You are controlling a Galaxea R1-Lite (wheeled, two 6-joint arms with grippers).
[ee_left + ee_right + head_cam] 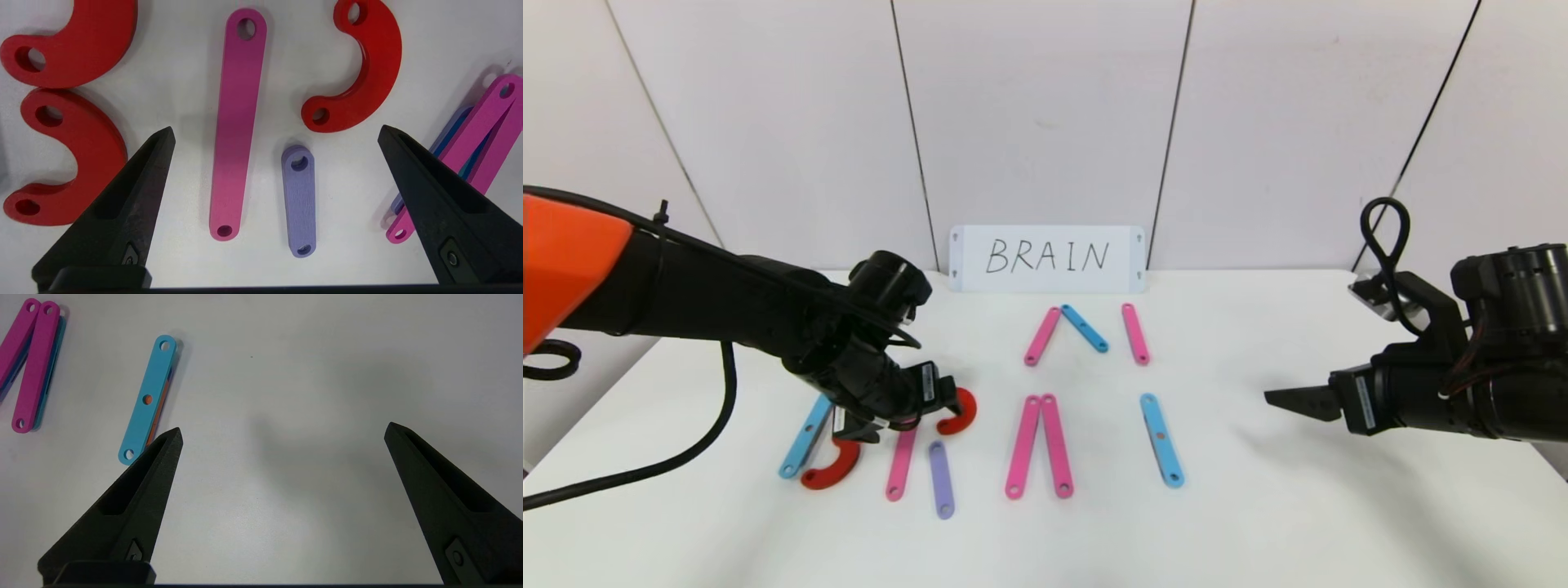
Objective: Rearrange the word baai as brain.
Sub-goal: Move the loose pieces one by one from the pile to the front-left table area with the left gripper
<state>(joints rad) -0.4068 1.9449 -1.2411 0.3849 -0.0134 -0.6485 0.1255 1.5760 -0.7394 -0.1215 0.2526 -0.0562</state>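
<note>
White card [1047, 259] reads "BRAIN"; left hand [276, 134] spread above purple bar [300, 201].

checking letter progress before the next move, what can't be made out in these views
- Head view: the left gripper and its arm cover the upper parts of the blue bar, pink bar and red curves, so the first letters' joins are hidden.
- Left wrist view: what lies under the pink pair is mostly covered.
- Right wrist view: the orange piece under the blue bar is nearly all hidden.

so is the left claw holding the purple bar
No, the left claw is open above the table, and the purple bar lies flat between its fingers, touched by neither.
</note>
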